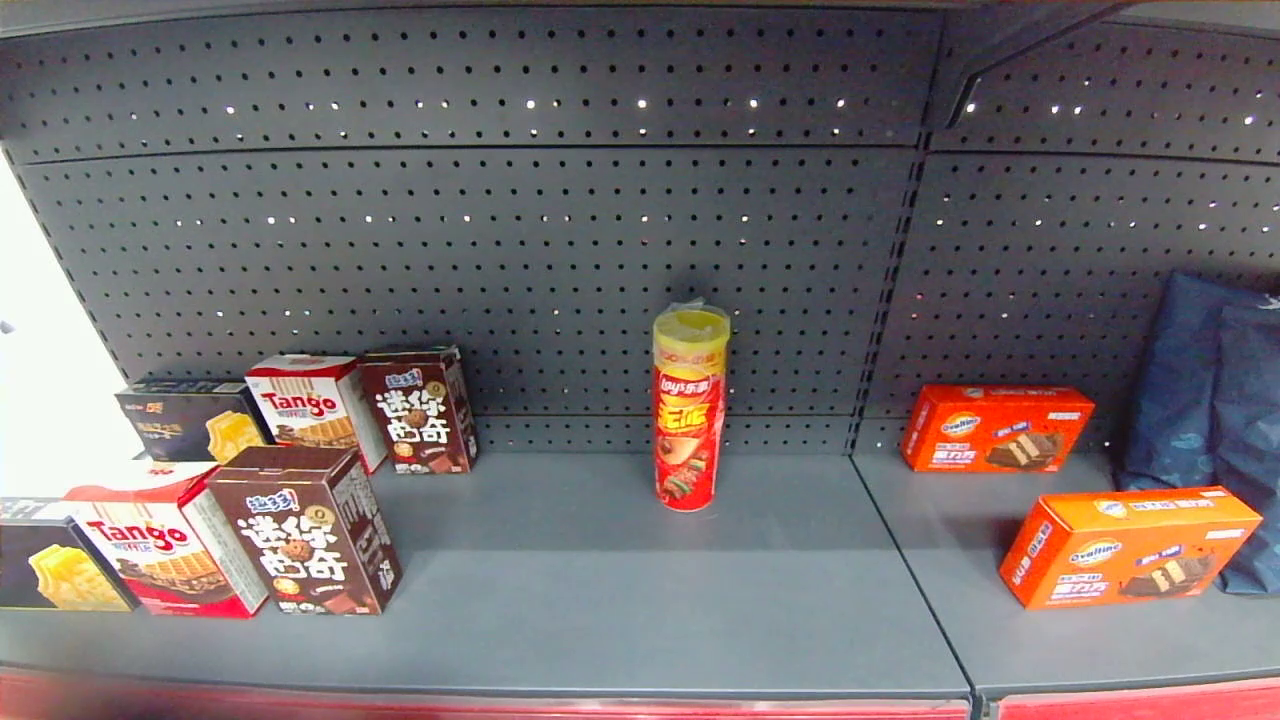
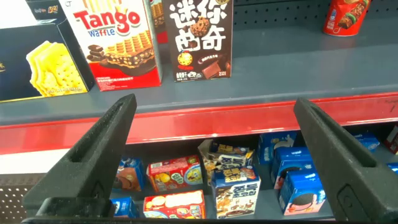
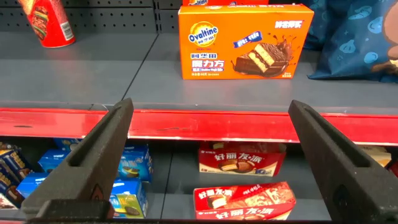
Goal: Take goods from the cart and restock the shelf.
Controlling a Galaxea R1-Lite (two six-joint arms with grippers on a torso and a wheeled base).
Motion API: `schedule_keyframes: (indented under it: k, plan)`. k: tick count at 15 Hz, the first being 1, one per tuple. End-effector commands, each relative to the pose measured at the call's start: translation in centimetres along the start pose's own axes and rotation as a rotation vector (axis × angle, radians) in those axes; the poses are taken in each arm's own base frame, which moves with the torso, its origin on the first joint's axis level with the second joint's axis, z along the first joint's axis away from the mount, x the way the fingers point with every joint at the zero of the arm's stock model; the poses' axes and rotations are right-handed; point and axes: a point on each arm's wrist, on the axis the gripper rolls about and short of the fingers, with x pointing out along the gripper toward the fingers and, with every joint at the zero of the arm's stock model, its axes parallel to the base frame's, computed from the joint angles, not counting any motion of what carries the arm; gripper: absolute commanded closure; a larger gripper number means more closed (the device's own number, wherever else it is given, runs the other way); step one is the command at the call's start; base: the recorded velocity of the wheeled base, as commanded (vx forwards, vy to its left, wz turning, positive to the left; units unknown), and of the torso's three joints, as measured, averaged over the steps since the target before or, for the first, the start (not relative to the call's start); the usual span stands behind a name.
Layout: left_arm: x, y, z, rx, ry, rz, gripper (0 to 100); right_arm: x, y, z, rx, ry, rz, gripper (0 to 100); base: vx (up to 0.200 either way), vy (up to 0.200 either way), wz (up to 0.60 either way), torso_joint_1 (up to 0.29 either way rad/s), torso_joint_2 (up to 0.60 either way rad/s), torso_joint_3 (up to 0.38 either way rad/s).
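On the shelf (image 1: pixel 600 570), the chip can (image 1: pixel 689 410) stood upright near the back panel, well apart from the cookie boxes (image 1: pixel 305 530), leaving bare room for restocking. Just before the shelf's red edge (image 2: pixel 249 121), the left jaws and right jaws gaped wide and empty, probably ready for cart goods.

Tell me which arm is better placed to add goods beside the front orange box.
Right, probably. The right gripper is open and faces the front orange box directly; the left gripper faces the brown cookie box farther left.
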Motion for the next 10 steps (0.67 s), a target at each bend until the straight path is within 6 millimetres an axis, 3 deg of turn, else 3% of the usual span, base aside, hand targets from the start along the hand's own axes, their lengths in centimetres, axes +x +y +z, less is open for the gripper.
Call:
schedule_keyframes:
  k: [1, 10]
  plan:
    - [0.0, 0.0, 0.0, 0.0, -0.001, -0.001, 0, 0.01, 0.0, -0.01, -0.001, 0.002, 0.001, 0, 0.0, 0.0, 0.0, 0.0, 0.0, 0.0]
    - [0.01, 0.0, 0.0, 0.0, 0.001, -0.001, 0, 0.01, 0.0, -0.01, -0.003, 0.002, 0.001, 0, 0.0, 0.0, 0.0, 0.0, 0.0, 0.0]
